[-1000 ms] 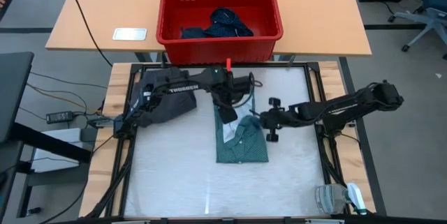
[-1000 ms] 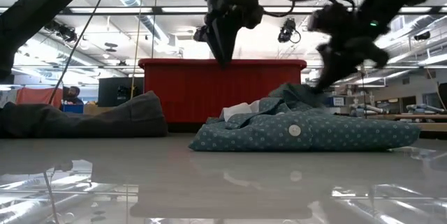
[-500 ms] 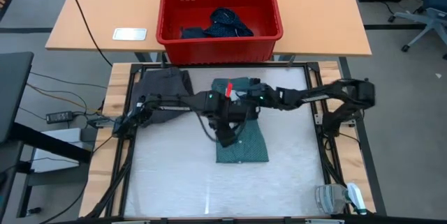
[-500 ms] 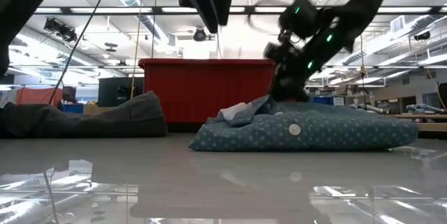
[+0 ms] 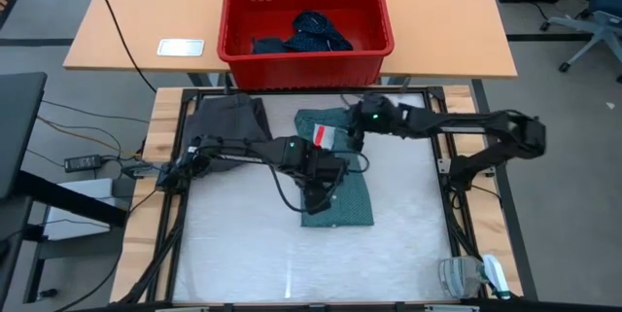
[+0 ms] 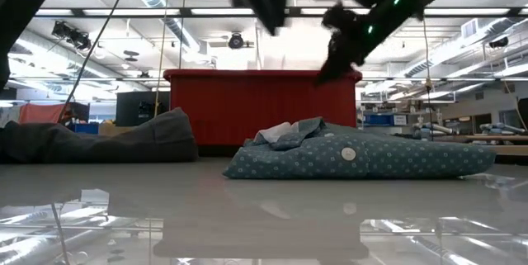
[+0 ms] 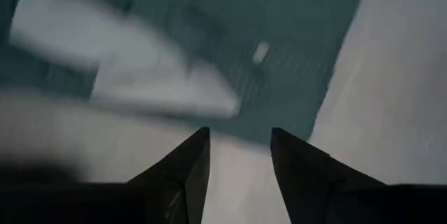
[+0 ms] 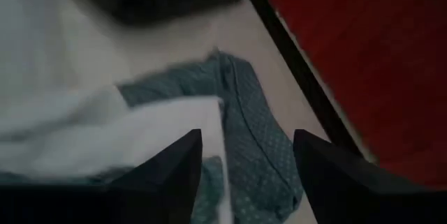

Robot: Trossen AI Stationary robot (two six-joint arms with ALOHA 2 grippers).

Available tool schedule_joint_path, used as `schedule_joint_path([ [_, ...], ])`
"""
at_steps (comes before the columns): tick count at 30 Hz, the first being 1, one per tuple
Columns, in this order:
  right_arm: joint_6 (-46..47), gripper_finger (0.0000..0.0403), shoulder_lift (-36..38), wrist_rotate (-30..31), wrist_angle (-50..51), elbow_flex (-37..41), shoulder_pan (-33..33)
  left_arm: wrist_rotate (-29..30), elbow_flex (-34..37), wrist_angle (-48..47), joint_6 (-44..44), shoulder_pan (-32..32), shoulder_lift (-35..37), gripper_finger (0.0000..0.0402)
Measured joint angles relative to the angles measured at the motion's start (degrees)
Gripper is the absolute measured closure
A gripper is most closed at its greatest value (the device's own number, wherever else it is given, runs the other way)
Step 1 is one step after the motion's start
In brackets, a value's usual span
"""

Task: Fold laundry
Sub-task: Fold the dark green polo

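Fingers of your right end effector (image 8: 244, 165) stand well apart and hold nothing; its wrist view looks down between them at the teal shirt (image 5: 335, 171) and a pale patch of its lining. From above you see that end effector (image 5: 356, 121) over the shirt's far end, near the red basket (image 5: 379, 30), and the low view shows it lifted clear of the cloth.

Your left end effector (image 7: 237, 161) has its fingers partly open with a clear gap and nothing between them. It hangs above the shirt's near half (image 5: 321, 195), and its wrist view shows teal cloth, a small button and bare worktop (image 7: 405, 77) beyond the hem; no contact with the shirt can be seen.

The shirt lies folded in a rough rectangle at the middle of the worktop (image 5: 243, 244), collar end bunched toward the basket. A grey piece (image 5: 228, 122) lies heaped at the far left corner. A navy dotted piece (image 5: 316, 30) sits inside the basket, beside another dark one.

You cannot read any writing; the arm lettering is too small, and a flat white item (image 5: 181, 48) on the wooden table shows no legible text.
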State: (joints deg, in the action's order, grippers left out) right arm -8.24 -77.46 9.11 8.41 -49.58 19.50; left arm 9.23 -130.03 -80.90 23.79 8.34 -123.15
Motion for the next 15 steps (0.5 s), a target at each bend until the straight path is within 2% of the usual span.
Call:
schedule_joint_path([
  [3,6.16,0.0169,3.32,-4.81,1.67,0.17,0.33,-0.17,4.07,8.89,-4.54,0.8,-0.24,0.0247],
  [5,8.65,0.017,4.51,-6.4,3.01,0.87,0.47,-0.41,7.24,12.74,-4.48,1.02,-0.16,0.0247],
  [11,17.77,0.0171,6.31,-11.32,9.02,2.96,-1.83,-1.83,17.87,14.88,8.75,0.74,-0.24,0.0246],
  [15,23.26,0.0178,6.31,-13.16,5.75,7.03,-7.22,-4.54,24.75,17.14,14.4,2.01,-0.24,0.0243],
])
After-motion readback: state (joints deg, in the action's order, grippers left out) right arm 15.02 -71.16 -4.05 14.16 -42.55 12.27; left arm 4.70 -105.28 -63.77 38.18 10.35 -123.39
